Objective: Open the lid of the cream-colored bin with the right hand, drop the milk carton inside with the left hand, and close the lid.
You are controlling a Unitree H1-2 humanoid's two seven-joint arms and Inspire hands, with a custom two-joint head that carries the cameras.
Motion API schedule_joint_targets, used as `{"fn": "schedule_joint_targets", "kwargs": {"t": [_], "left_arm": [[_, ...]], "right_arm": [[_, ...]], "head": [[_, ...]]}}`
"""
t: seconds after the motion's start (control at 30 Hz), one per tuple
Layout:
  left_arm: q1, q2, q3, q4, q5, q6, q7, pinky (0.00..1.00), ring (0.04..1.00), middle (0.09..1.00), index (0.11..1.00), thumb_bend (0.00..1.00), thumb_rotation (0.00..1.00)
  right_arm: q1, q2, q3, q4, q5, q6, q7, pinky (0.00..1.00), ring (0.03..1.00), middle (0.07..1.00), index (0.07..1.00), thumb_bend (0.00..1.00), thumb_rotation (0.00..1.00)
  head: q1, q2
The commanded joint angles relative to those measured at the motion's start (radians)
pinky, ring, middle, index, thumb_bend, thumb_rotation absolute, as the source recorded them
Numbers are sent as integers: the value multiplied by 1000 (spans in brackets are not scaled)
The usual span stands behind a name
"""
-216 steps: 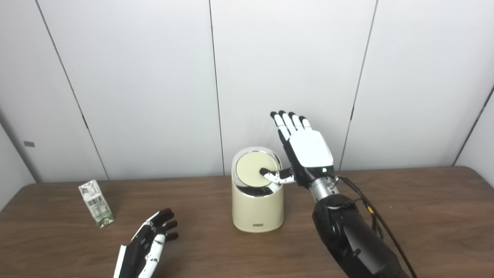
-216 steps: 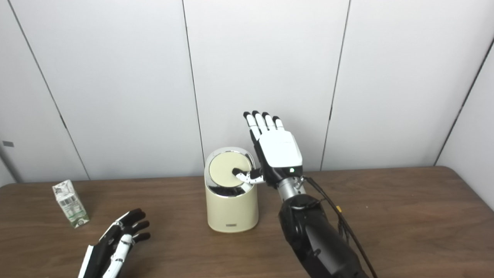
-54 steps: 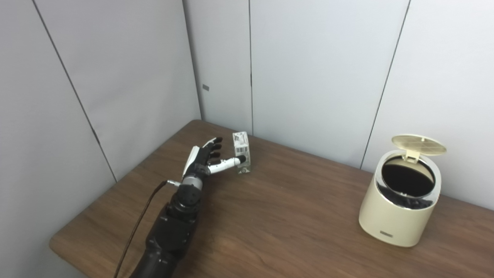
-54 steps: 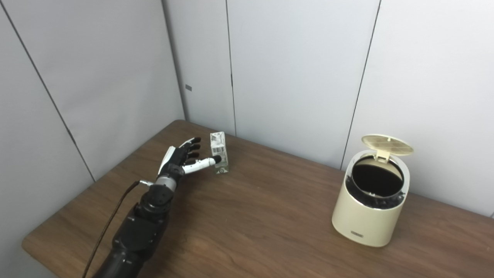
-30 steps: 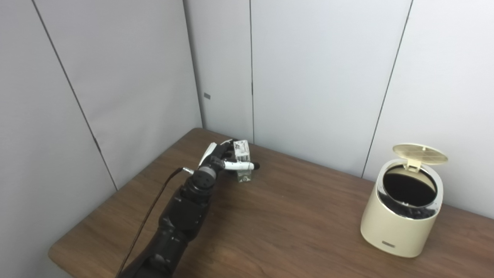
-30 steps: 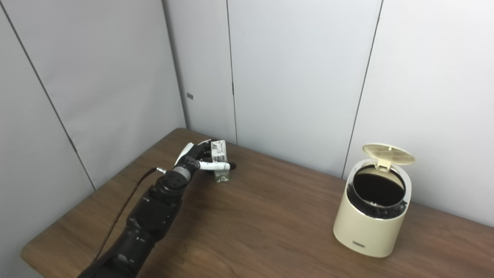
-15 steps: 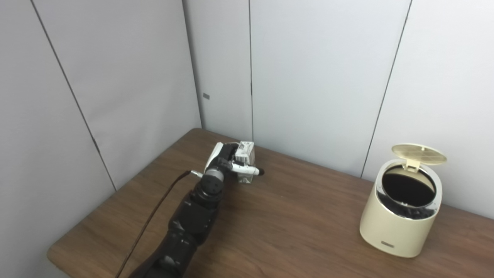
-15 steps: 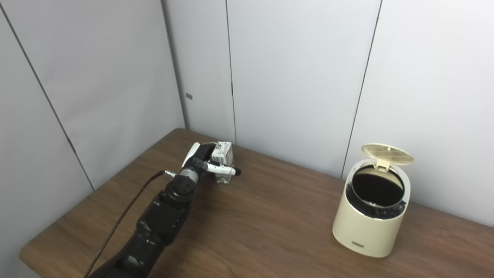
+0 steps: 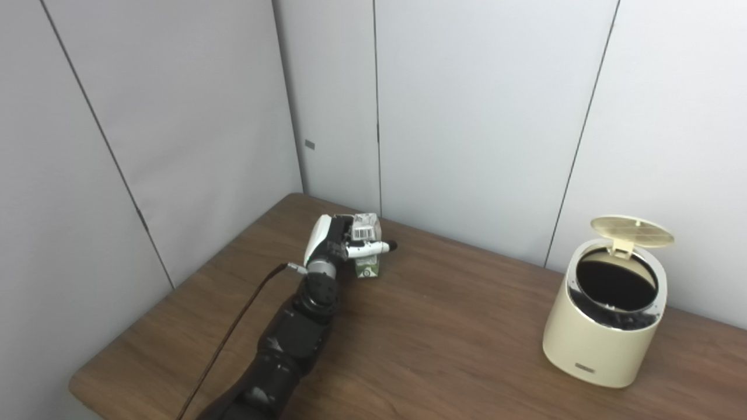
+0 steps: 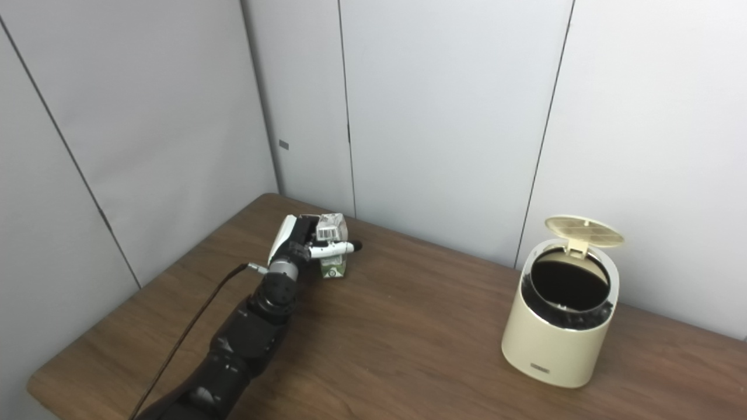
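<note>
Gripping the carton [image 9: 366, 248] near the far left corner of the bench [image 9: 443, 344], the left robot hand [image 9: 337, 242] is now wrapping its fingers around the carton's upper part, with the thumb lying across the front face. A second ago the fingers were already around the box; half a second ago the carton was leaning in the grasp, and now it is sitting more upright, its green base either touching the bench or just clearing it — I cannot tell which. That change is suggesting the grasp is made and the lift is only beginning.

Moving right, a broad stretch of wood is separating the carton from the bin [image 9: 601, 332], which is standing well apart near the right edge. Its lid [image 9: 632, 228] is standing raised on the back hinge, leaving the dark mouth open, so the opening step is looking finished. The right robot hand is not appearing in either view.

What is remaining, by my reading, is carrying the carton across, letting it fall into the mouth, and shutting the lid. The thumb-over-front hold is looking shallow, so a slip during the carry is seeming possible.
</note>
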Motion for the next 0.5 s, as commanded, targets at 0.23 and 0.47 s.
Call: {"fn": "schedule_joint_targets", "kwargs": {"t": [0.23,0.47], "left_arm": [[-9,15,-2,-126,44,-111,50,378,483,494,457,505,0],[31,-10,28,-275,13,-182,49,368,485,486,458,505,0]], "right_arm": [[13,29,9,-38,-20,7,-12,360,506,598,556,454,0],[19,62,23,-66,-85,19,-40,412,587,650,496,460,0]], "head": [[-95,18],[-197,36]]}}
